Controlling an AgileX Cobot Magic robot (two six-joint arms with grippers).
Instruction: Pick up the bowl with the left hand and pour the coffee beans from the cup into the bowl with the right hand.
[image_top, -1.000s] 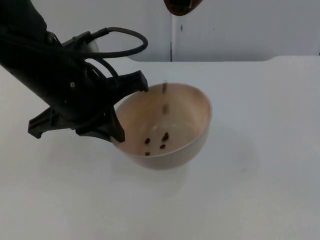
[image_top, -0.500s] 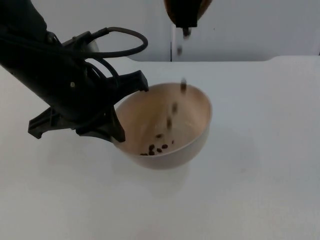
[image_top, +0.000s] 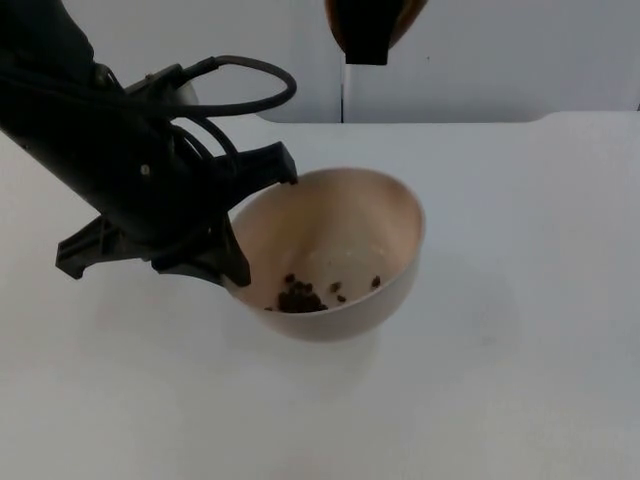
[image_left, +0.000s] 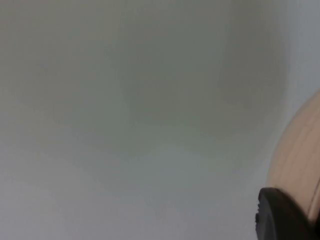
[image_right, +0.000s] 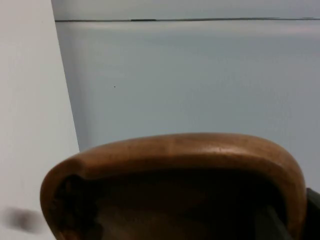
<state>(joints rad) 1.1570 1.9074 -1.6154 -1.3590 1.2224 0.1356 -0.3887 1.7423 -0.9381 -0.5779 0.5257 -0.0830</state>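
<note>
A beige bowl (image_top: 350, 235) hangs tilted a little above the white table, with my left gripper (image_top: 248, 228) shut on its left rim. A small heap of dark coffee beans (image_top: 300, 297) lies in the bowl's low front part. High above the bowl's far side hangs the brown cup (image_top: 370, 25), tipped mouth-down. In the right wrist view the cup's wooden rim (image_right: 175, 150) sits close before the camera, my right gripper shut on it. In the left wrist view a black fingertip (image_left: 282, 215) rests against the bowl's outer wall (image_left: 300, 150).
The white table (image_top: 500, 380) spreads around and under the bowl. Its rear edge meets the grey partition wall (image_top: 500, 60), which has a vertical seam behind the cup.
Beans were falling from the cup into the bowl; now one is still in the air and the heap in the bowl is larger. The bowl and left arm have stayed put.
</note>
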